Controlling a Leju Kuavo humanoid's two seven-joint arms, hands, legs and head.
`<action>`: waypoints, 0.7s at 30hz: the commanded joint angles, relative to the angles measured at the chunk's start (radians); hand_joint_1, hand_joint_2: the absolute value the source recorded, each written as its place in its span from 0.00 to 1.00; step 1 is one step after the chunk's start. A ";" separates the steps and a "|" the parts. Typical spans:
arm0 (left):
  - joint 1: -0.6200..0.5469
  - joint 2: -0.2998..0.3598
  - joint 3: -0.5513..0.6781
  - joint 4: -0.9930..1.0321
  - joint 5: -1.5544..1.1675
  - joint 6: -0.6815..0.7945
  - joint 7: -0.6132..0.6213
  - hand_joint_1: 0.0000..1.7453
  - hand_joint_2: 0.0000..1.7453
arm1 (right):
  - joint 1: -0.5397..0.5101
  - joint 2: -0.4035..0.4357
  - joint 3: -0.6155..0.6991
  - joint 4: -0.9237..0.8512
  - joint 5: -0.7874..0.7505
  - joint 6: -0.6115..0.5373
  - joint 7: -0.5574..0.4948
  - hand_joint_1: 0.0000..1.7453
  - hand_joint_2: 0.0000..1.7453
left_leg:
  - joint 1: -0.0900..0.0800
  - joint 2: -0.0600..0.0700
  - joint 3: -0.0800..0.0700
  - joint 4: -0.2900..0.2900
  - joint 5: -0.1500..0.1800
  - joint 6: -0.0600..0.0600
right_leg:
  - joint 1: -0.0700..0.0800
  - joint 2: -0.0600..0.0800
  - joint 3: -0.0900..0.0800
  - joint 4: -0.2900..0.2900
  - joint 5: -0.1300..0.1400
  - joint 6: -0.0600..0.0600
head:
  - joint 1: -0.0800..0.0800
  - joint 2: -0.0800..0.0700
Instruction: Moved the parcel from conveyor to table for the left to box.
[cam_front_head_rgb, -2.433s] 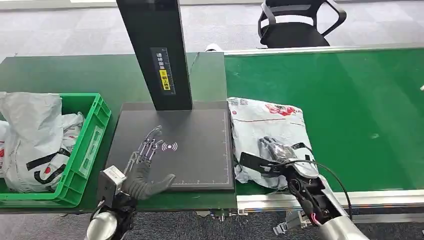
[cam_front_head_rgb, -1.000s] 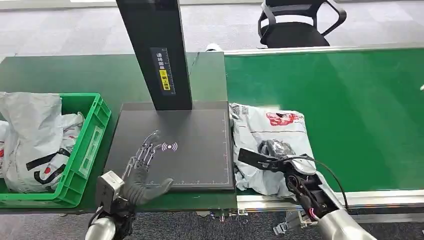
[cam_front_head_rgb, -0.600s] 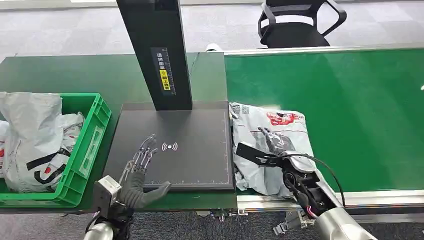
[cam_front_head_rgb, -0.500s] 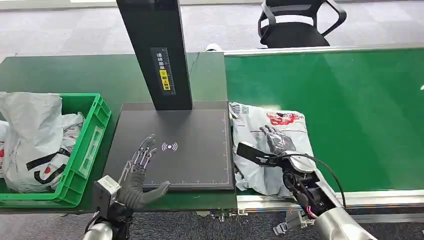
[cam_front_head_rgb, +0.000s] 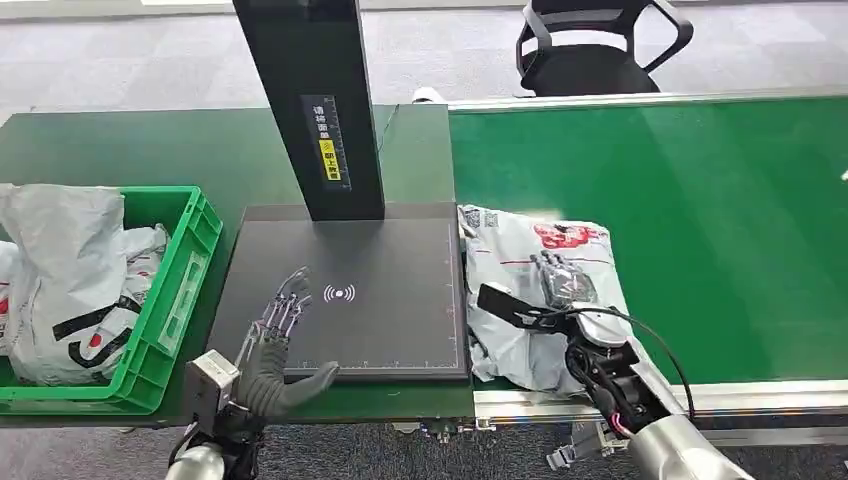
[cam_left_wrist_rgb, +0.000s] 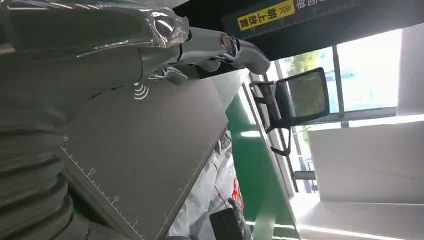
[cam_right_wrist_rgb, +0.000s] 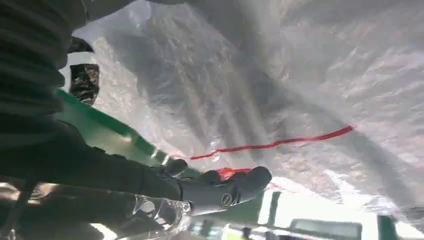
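Parcel (cam_front_head_rgb: 535, 290), grey poly bag, lies flat on the green conveyor (cam_front_head_rgb: 700, 220) right against the black scan pad (cam_front_head_rgb: 350, 290), likely staged for a drag or lift onto it. Right hand (cam_front_head_rgb: 560, 290) is over the bag, fingers spread, thumb out to the side, touching or just above, not gripping. Left hand (cam_front_head_rgb: 275, 345) waits over the pad's near edge, fingers apart, holding nothing. Green crate (cam_front_head_rgb: 175, 290) with bags sits further left.

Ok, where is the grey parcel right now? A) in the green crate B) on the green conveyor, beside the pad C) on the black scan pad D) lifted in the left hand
B: the grey parcel lies on the conveyor belt beside the black pad, with the right hand spread over it.
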 joint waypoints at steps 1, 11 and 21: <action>0.017 -0.025 0.011 -0.006 -0.014 0.002 0.014 0.00 1.00 | 0.001 0.027 -0.096 0.030 0.097 -0.003 0.095 0.00 1.00 | 0.000 -0.001 0.001 -0.001 0.000 0.002 | 0.001 -0.001 0.001 -0.001 0.000 -0.003 | 0.000 0.000; -0.041 -0.031 -0.006 0.055 -0.018 -0.002 0.017 0.00 1.00 | -0.073 0.061 -0.131 0.224 0.054 0.089 0.003 0.00 1.00 | 0.000 -0.001 0.001 -0.001 0.001 0.002 | 0.001 -0.001 0.001 -0.001 0.001 -0.003 | 0.000 0.000; -0.041 -0.028 -0.011 0.055 -0.014 -0.003 0.024 0.00 1.00 | -0.109 0.077 -0.123 0.293 0.030 0.126 -0.060 0.00 1.00 | 0.000 -0.001 0.002 -0.003 0.001 0.003 | 0.001 -0.001 0.002 -0.003 0.002 -0.005 | 0.000 0.000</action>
